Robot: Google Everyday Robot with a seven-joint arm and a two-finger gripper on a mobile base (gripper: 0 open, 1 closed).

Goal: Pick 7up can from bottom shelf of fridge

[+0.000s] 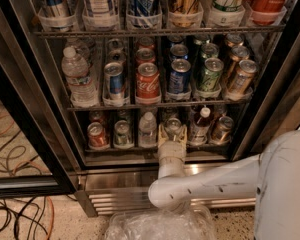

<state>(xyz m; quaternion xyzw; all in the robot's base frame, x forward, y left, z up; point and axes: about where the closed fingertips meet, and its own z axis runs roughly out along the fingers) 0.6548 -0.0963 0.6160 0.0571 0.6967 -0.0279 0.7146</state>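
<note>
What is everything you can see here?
fridge: one, black-framed, fills the view
bottom shelf: one, dark wire, lowest
7up can: one, silver-topped, bottom shelf, at tool
red can: one, red, bottom shelf left
water bottle: one, clear, middle shelf left
Coca-Cola can: one, red, middle shelf
cables: several, black and orange, floor left
plastic bag: one, clear, floor under arm
arm: one, white, from right
tool: one, cream, at the 7up can
</note>
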